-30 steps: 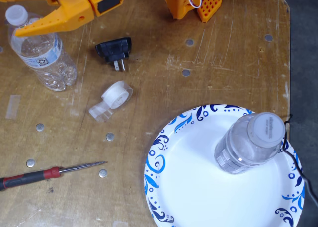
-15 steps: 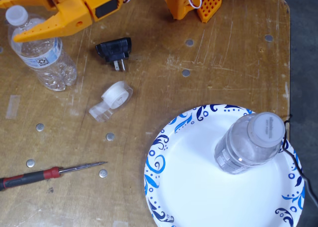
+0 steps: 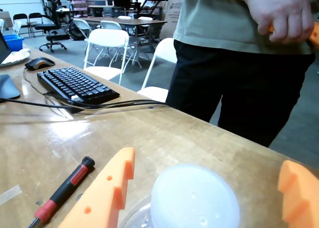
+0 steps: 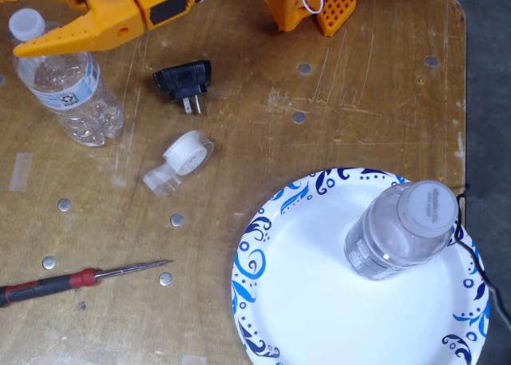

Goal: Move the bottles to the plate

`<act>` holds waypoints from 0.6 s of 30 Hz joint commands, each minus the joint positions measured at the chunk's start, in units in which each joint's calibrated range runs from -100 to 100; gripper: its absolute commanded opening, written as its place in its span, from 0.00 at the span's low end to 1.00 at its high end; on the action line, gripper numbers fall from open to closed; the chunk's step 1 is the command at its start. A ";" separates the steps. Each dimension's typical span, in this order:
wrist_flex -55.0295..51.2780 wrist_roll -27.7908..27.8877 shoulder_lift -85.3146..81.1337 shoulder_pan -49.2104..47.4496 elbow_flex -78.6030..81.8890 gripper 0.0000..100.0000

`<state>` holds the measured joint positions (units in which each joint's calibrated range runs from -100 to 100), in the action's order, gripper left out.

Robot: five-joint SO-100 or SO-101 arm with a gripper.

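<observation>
1 bottle [image 4: 68, 89] between spread gripper [image 4: 24, 33] fingers; another [image 4: 403, 231] on plate [image 4: 303, 301]

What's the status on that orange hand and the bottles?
Hand open, straddling the cap of the second bottle. First bottle upright on plate. Tape roll and plug lie between.

Random clutter on the counter [image 4: 359, 85]: red-handled screwdriver [image 4: 76, 279], black plug adapter [image 4: 185, 82], clear tape roll [image 4: 180, 162], plus a keyboard [image 3: 77, 84] and mouse [image 3: 39, 63].
</observation>
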<state>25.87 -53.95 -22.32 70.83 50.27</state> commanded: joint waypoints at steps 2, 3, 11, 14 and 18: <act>0.85 0.06 -0.28 0.71 -1.44 0.15; 0.85 0.06 -0.28 1.46 -1.44 0.10; 0.85 0.16 -0.28 3.29 -0.45 0.02; 0.76 0.16 -0.28 3.83 -0.36 0.02; 0.85 -0.15 -0.70 3.40 -0.36 0.02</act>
<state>25.87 -54.05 -22.32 74.48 50.27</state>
